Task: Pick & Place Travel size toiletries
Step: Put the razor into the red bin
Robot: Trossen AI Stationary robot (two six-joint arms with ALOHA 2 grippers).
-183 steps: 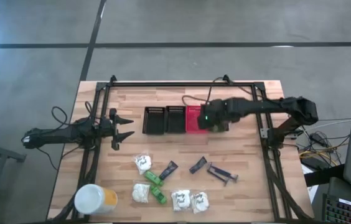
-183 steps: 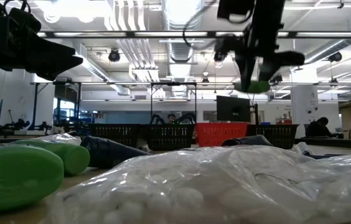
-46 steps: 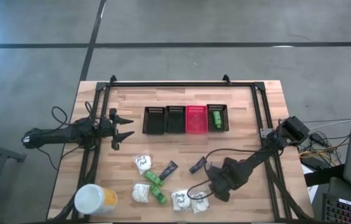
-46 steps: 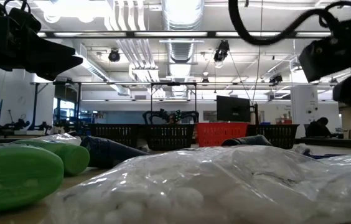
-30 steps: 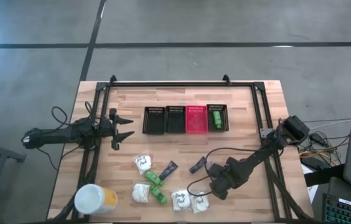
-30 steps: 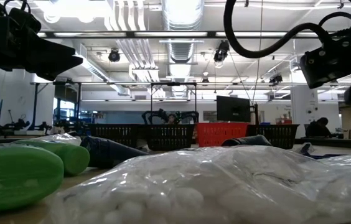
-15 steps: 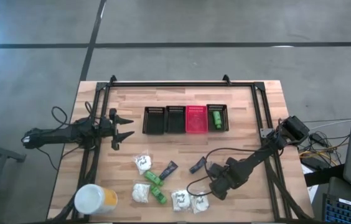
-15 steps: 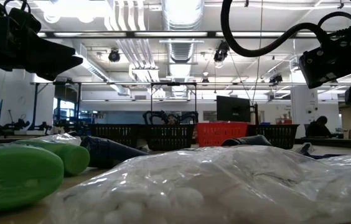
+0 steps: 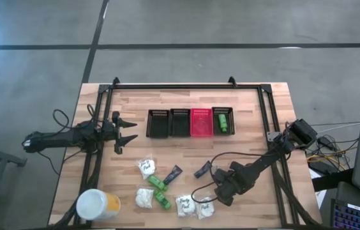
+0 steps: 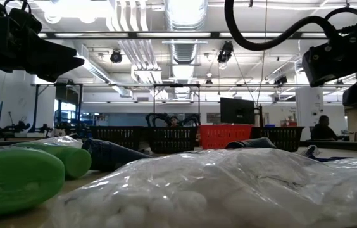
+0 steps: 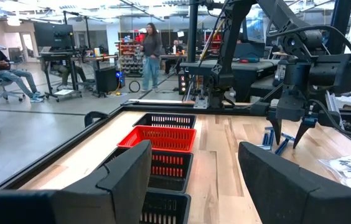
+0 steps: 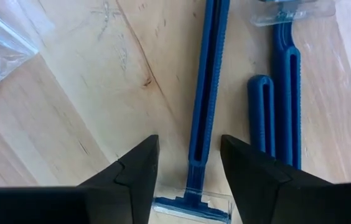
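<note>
My right gripper point(image 12: 189, 155) is open and points down over the blue razors near the table's right front point(image 9: 224, 189). One razor point(image 12: 205, 93) lies lengthwise between its fingertips, untouched, head point(image 12: 191, 205) nearest the wrist. Two more razors point(image 12: 285, 93) lie beside it. White packets point(image 9: 146, 167) point(image 9: 185, 206), green bottles point(image 9: 157, 183) and dark tubes point(image 9: 173, 174) point(image 9: 202, 170) lie flat on the wood to its left. One green bottle point(image 9: 221, 121) lies in the rightmost black basket. My left gripper point(image 9: 127, 131) waits open at the table's left.
A row of baskets, black, black point(image 9: 157, 122) point(image 9: 180, 121), red point(image 9: 198, 121) and black point(image 9: 223, 129), stands at the table's far middle. A yellow container with a white lid point(image 9: 97, 206) stands at the near left corner. A black frame rail point(image 9: 272, 128) borders the right side. People show in the room beyond point(image 11: 150, 46).
In the low view my right arm has come down and toward the table's front above the razors. Its fingers are open. The green bottle it held is now in the rightmost black basket; the other toiletries lie where they were.
</note>
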